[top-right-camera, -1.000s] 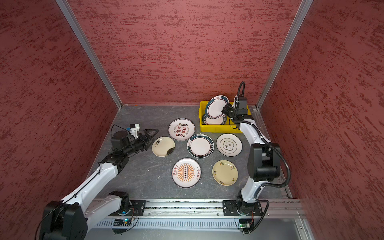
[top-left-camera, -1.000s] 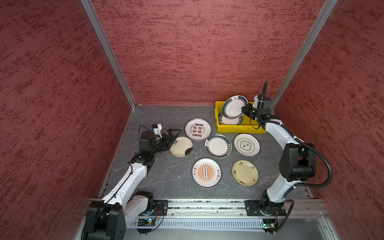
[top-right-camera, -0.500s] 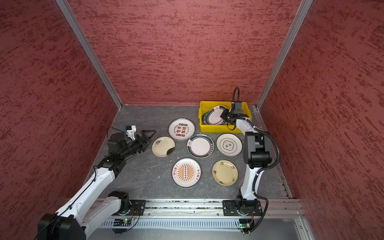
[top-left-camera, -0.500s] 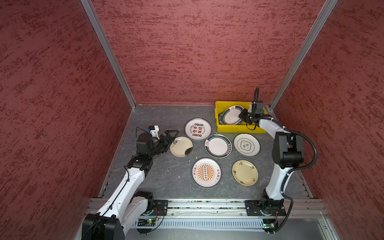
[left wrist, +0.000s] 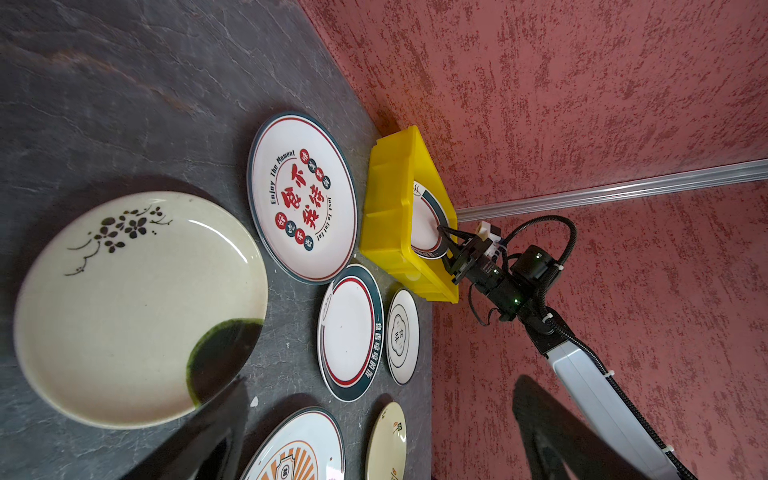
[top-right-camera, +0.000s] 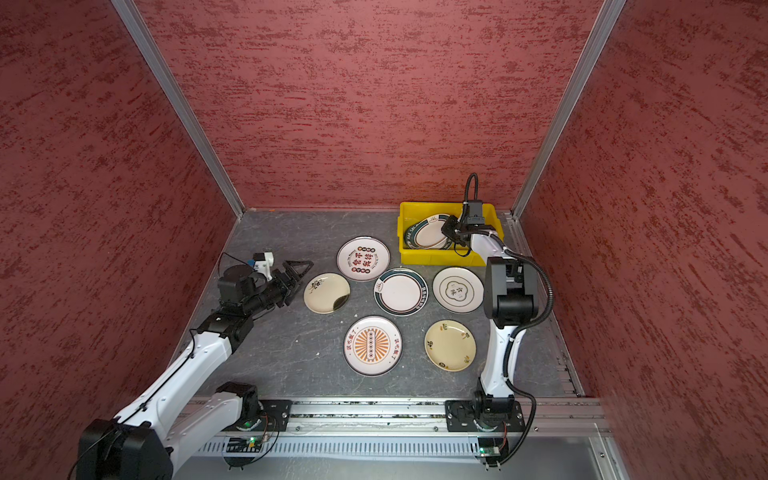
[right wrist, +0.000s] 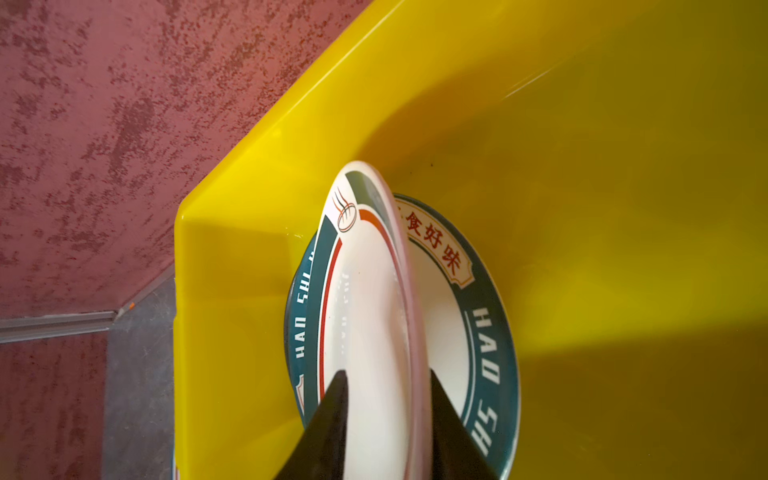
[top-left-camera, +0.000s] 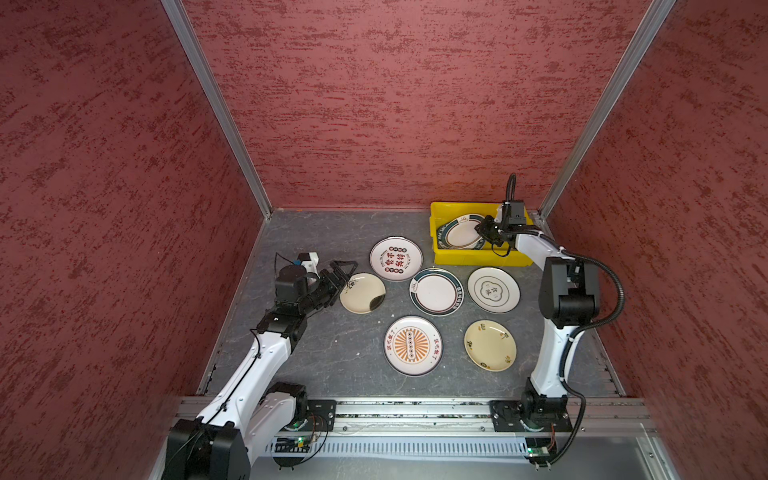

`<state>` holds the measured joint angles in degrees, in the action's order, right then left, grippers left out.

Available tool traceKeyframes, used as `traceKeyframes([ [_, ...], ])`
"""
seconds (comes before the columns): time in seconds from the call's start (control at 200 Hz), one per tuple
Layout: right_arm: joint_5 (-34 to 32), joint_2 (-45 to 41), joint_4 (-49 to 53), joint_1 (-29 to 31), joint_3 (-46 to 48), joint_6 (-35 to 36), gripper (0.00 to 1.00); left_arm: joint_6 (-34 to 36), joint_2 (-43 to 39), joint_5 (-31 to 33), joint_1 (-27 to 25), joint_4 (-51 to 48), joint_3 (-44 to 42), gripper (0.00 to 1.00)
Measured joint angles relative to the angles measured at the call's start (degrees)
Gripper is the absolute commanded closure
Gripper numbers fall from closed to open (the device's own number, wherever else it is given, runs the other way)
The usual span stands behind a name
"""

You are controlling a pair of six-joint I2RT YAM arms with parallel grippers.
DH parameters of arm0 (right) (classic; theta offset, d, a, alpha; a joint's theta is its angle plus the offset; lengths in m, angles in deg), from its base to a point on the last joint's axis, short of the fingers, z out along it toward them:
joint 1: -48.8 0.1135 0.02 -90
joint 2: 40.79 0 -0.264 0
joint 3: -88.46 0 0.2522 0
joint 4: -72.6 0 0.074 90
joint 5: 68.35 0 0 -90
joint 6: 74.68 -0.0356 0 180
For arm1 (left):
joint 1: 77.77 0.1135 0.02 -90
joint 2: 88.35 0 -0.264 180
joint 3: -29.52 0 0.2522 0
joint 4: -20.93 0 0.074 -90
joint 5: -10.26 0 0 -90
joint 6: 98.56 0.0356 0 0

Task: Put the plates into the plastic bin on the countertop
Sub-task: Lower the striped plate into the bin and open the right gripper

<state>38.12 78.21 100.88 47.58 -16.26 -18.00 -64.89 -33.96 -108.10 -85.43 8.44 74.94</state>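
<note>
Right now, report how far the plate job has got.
Done: one green-rimmed plate lies in the plastic bin. In hand: a second plate leans on it, its rim between the fingers of the right gripper; whether they grip it is unclear. Left: six plates on the countertop; the open left gripper hovers by the cream flowered one.

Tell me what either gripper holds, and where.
Left gripper: open, nothing held. Right gripper straddles the rim of the tilted plate in the bin; whether it grips cannot be told.
</note>
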Motion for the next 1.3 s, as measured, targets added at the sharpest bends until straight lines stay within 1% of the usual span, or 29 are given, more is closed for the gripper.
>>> traceKeyframes([
  [0.065, -0.07, 0.07, 0.46, -0.15, -0.48, 0.33, 0.41, 0.0, 0.0, 0.09, 0.0, 0.0, 0.0, 0.01],
  [0.12, -0.13, 0.07, 0.57, -0.28, -0.59, 0.72, 0.37, 0.02, 0.02, 0.15, 0.0, -0.02, 0.0, 0.01],
  [0.155, -0.24, 0.07, 0.59, -0.37, -0.59, 0.76, 0.32, 0.02, 0.07, 0.2, 0.0, 0.0, 0.0, 0.01],
  [0.195, -0.76, 0.07, 0.92, -0.5, -0.59, 0.83, 0.24, 0.02, 0.13, 0.2, 0.04, -0.02, 0.0, 0.01],
  [0.215, -1.05, 0.07, 1.18, -0.52, -0.59, 1.01, 0.18, 0.02, 0.17, 0.17, 0.07, 0.0, 0.0, 0.0],
  [0.22, -1.14, 0.07, 1.2, -0.52, -0.59, 0.98, 0.18, 0.02, 0.22, 0.2, 0.07, 0.0, 0.0, 0.0],
  [0.24, -1.75, 0.07, 1.42, -0.57, -0.59, 0.74, 0.11, 0.02, 0.33, 0.2, 0.07, 0.0, 0.0, 0.01],
  [0.256, -2.03, 0.07, 1.55, -0.59, -0.59, 1.09, 0.04, 0.02, 0.39, 0.2, 0.11, 0.0, 0.0, 0.01],
  [0.271, -2.58, 0.07, 1.64, -0.66, -0.59, 0.83, 0.01, 0.02, 0.46, 0.2, 0.11, 0.0, 0.0, 0.01],
  [0.411, -6.95, -0.74, 1.9, -0.85, -0.28, 2.03, 0.01, 0.02, 1.38, 0.22, 0.37, 0.0, 0.0, 0.01],
  [0.516, -9.49, -4.07, 1.44, -0.9, 1.75, 2.56, 0.01, 0.02, 1.84, 0.22, 0.57, 0.02, 0.0, 0.01],
  [0.666, -11.21, -11.65, -1.88, -0.87, 7.54, 2.91, 0.01, 0.04, 2.64, 0.13, 0.92, 0.33, 0.0, 0.01],
  [0.907, -11.98, -22.18, -8.7, -0.87, 18.86, 2.43, 0.01, 0.28, 4.68, -0.09, 1.81, 0.52, 0.0, 0.01],
  [1.092, -12.26, -29.83, -10.78, -0.87, 26.64, 2.58, 0.01, 0.79, 6.64, -0.24, 3.48, 0.92, 0.0, 0.0],
  [1.298, -12.44, -44.02, -14.29, -0.9, 36.68, 4.68, 0.01, 1.31, 11.15, -1.03, 4.44, 2.23, -0.02, 0.01],
])
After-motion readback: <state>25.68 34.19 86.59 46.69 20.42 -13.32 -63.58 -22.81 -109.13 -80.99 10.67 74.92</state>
